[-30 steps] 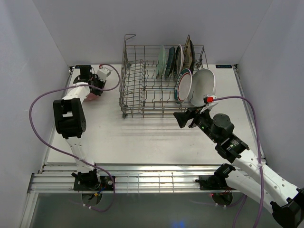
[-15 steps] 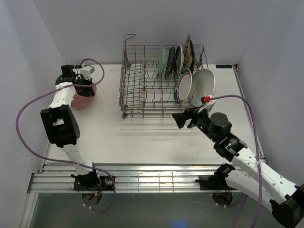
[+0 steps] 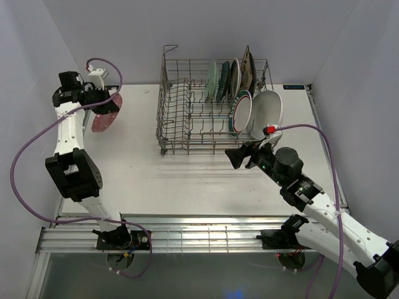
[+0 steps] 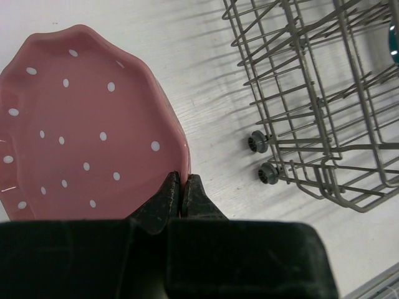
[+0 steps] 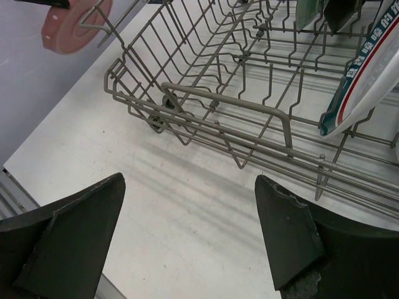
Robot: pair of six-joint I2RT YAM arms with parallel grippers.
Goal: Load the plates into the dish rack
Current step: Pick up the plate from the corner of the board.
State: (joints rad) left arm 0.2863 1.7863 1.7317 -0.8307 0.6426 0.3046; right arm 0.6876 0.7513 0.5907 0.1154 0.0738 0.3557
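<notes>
left gripper (image 4: 181, 187) pinches the pink dotted plate (image 4: 81, 131) by its rim near the tabletop's (image 3: 187, 180) far-left corner; right gripper (image 5: 188, 187) gapes empty. carry the plate upright and lower it slowly into the dish rack's (image 5: 218, 99) free left end.

Pink dotted plate (image 4: 81, 137) raised, other plates (image 3: 242, 112) racked upright

The dish rack (image 3: 212, 109) has upright plates (image 3: 269, 111) filling its 12-to-3 o'clock part; its 9 o'clock half is bare tines between tall wire sides. Bare table (image 3: 143, 162) runs from there toward 9 o'clock, up to the pink dotted plate (image 3: 103, 115) pinched in the left gripper (image 4: 182, 184). The right gripper (image 3: 242, 156) spreads wide just off the 5 o'clock corner
</notes>
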